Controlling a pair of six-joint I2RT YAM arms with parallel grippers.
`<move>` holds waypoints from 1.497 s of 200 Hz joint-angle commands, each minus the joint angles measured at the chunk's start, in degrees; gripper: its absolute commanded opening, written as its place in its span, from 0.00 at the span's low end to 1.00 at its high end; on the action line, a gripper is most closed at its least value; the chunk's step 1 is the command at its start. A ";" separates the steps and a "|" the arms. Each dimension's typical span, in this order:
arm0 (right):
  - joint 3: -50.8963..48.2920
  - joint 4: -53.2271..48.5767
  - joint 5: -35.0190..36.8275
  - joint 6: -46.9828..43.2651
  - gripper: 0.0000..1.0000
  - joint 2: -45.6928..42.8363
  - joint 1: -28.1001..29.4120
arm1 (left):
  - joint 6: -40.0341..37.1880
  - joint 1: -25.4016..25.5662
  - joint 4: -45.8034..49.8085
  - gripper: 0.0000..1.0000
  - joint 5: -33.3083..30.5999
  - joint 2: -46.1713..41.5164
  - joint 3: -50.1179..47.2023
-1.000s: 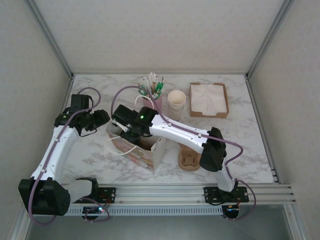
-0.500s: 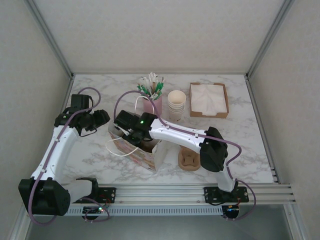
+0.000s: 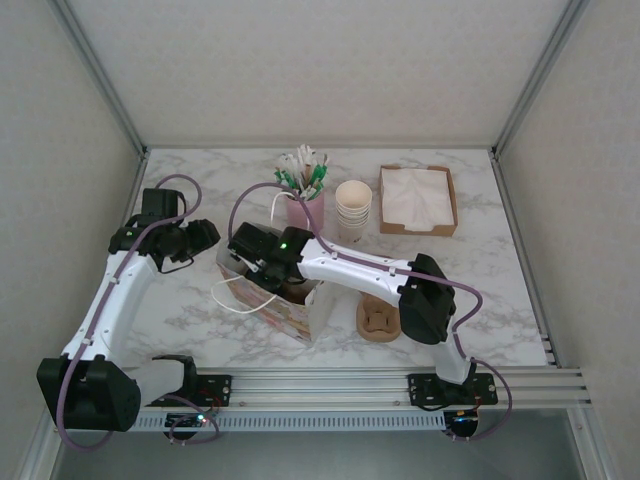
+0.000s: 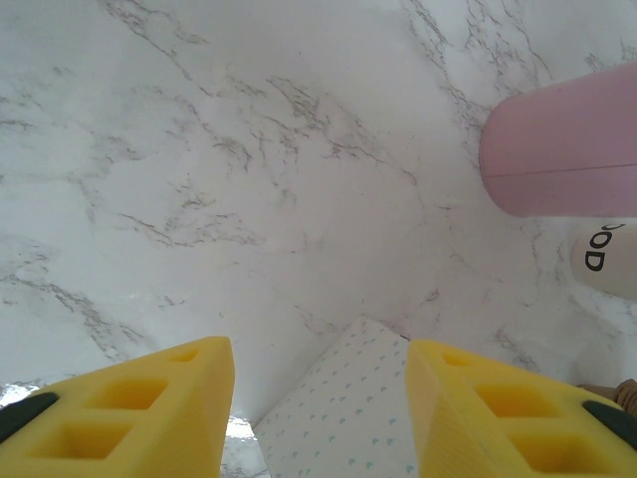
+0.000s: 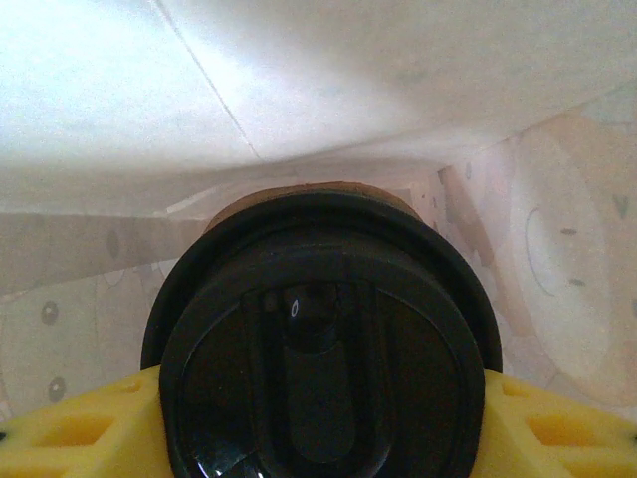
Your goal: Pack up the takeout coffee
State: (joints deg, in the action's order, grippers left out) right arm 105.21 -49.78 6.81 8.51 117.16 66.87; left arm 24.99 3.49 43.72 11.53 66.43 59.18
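The right gripper (image 3: 256,264) reaches down into the mouth of the bag (image 3: 285,308), which stands on the table (image 3: 480,300) at about 7 o'clock from its middle. In the right wrist view the gripper (image 5: 318,418) is clamped on the coffee (image 5: 318,349): a yellow finger (image 5: 70,433) presses each side of the cup just under its black lid (image 5: 328,299). The pale walls of the bag (image 5: 299,90) close in around it, so the coffee is inside the bag. Whether the cup touches the bag's floor I cannot tell.

The left gripper (image 3: 203,236) hangs at 10 o'clock from the bag, just beside its corner. Its fingers (image 4: 149,408) stand apart with nothing gripped between them; below the gap (image 4: 317,388) lie the marble and a dotted corner of the bag (image 4: 348,418).

At 1 o'clock from the bag stands a pink cup (image 3: 302,208) full of sticks. The cream cups (image 3: 352,208) are stacked just to its 3 o'clock, and the napkin tray (image 3: 418,198) lies farther at 3 o'clock. A brown carrier (image 3: 378,320) lies at 3 o'clock from the bag, near it, partly under the right arm.
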 commanded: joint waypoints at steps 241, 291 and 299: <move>-9.29 -10.93 1.24 11.25 0.48 8.98 2.66 | -1.06 -0.52 0.87 0.49 1.08 0.67 -0.29; -9.24 -10.93 2.57 12.25 0.48 8.98 2.98 | -1.17 -0.57 0.62 0.49 1.72 0.45 -0.29; -9.23 -10.81 3.19 12.39 0.48 8.64 3.00 | -1.26 -0.50 0.54 0.49 1.94 0.44 -0.29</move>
State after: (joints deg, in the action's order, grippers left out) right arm 102.28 -47.83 12.51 18.09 117.58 69.32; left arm 24.99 3.49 43.70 11.79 66.57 59.13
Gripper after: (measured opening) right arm 0.640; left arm 0.490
